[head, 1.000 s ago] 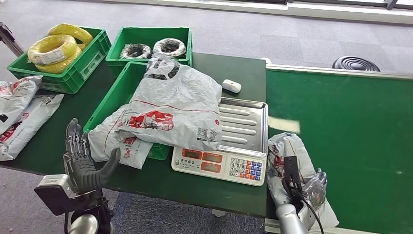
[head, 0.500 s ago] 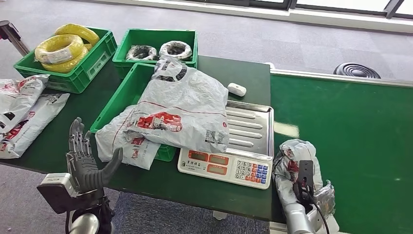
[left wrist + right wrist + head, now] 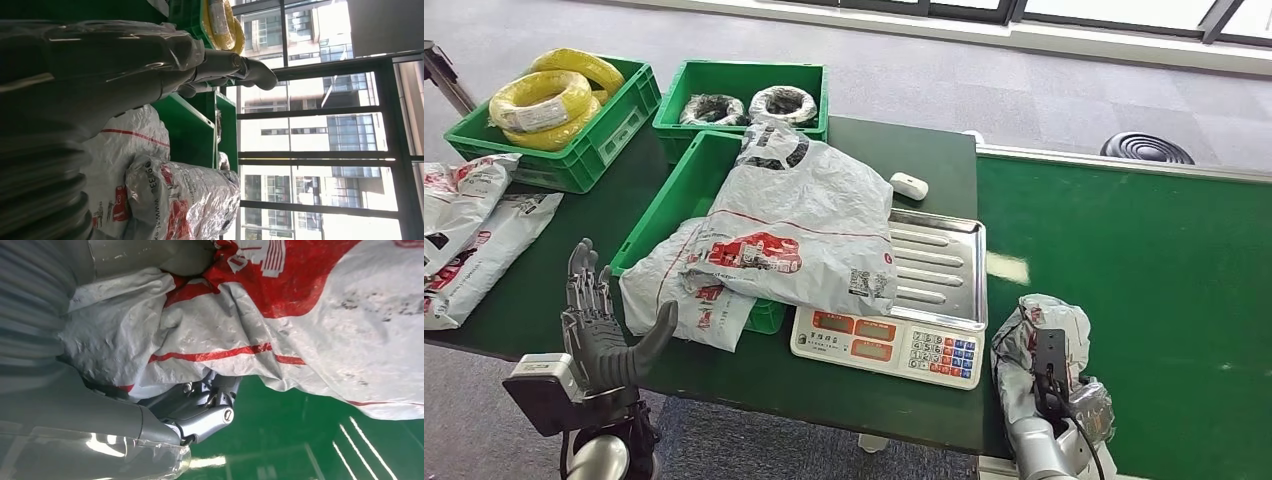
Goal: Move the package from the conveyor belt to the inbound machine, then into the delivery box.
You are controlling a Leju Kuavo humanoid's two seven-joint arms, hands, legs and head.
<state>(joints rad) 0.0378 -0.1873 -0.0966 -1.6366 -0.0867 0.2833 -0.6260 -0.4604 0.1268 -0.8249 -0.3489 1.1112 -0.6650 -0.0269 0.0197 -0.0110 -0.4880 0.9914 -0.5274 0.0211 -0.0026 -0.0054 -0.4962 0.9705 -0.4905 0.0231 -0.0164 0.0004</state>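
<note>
A crumpled grey-white package (image 3: 1022,335) with red print stands bunched at the near edge of the green conveyor belt (image 3: 1154,250). My right hand (image 3: 1086,408) grips it from below. In the right wrist view its fingers (image 3: 207,410) curl under the package (image 3: 310,315). The weighing scale (image 3: 939,275), with a steel tray and keypad, sits just left of the package. My left hand (image 3: 599,330) is raised at the table's front edge, holding nothing, fingers spread upward; the left wrist view shows it (image 3: 125,55) from behind.
A large grey package (image 3: 799,215) lies across a green bin (image 3: 669,195) and part of the scale tray, over a second one (image 3: 679,295). Crates of yellow cable (image 3: 544,100) and black coils (image 3: 744,100) stand behind. More packages (image 3: 464,230) lie at the far left.
The package in my right hand has become more bunched and upright, with the hand a little further right. The whole picture has shifted slightly. My left hand keeps its pose.
</note>
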